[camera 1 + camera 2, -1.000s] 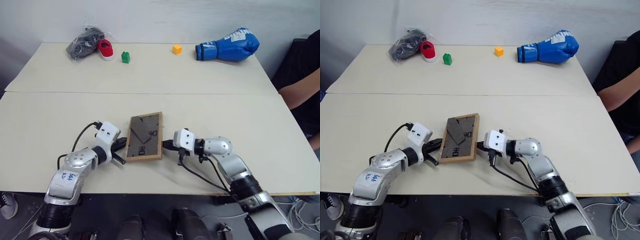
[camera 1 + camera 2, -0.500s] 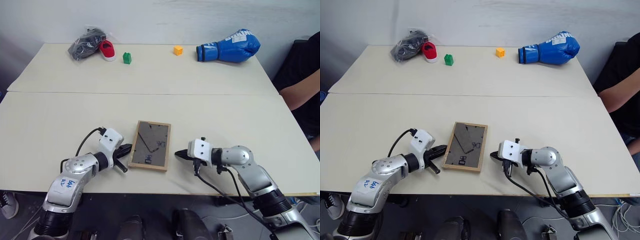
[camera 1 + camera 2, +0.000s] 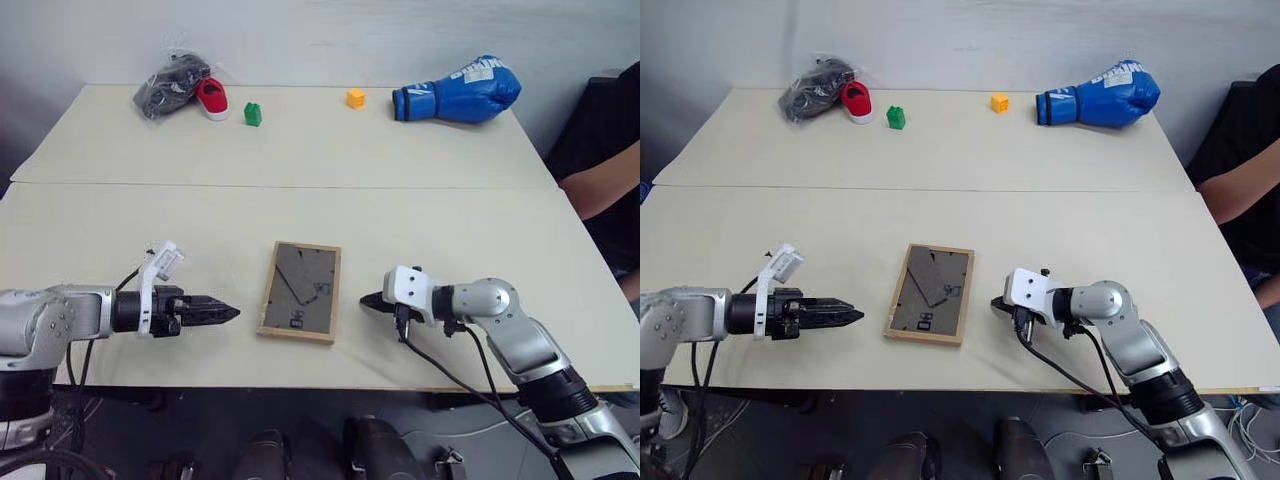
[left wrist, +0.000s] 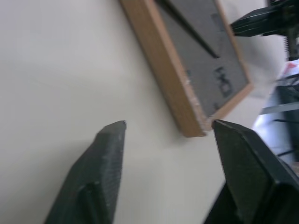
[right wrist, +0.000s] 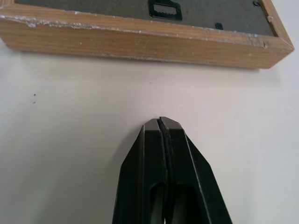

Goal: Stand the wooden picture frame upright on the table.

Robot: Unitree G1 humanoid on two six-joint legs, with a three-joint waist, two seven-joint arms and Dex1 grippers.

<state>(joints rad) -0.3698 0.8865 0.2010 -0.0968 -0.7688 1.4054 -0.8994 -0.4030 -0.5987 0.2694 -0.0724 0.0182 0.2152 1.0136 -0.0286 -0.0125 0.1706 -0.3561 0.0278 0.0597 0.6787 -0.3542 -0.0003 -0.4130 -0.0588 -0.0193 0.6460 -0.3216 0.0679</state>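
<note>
The wooden picture frame (image 3: 300, 304) lies flat on the near slab of the table (image 3: 300, 150), its dark back panel and folded stand facing up. My left gripper (image 3: 225, 313) hovers a short way to the frame's left, pointing at it without touching. The left wrist view shows this gripper (image 4: 169, 125) open, with the frame's near corner (image 4: 191, 130) just beyond its fingertips. My right gripper (image 3: 368, 300) is shut and empty, its tip close to the frame's right edge. In the right wrist view the shut gripper (image 5: 161, 120) stops short of the frame's wooden side (image 5: 140, 35).
Along the far edge lie a blue boxing glove (image 3: 458, 92), an orange cube (image 3: 354, 98), a green block (image 3: 251, 114), a red shoe (image 3: 210, 98) and a bagged dark item (image 3: 168, 85). A person's arm (image 3: 605, 180) reaches in at the right. The table's front edge runs just below the frame.
The frame, tilted up between both grippers a second ago, now lies flat. My left gripper has pulled back to the left, rolled and opened. My right gripper has shifted right, off the frame.
</note>
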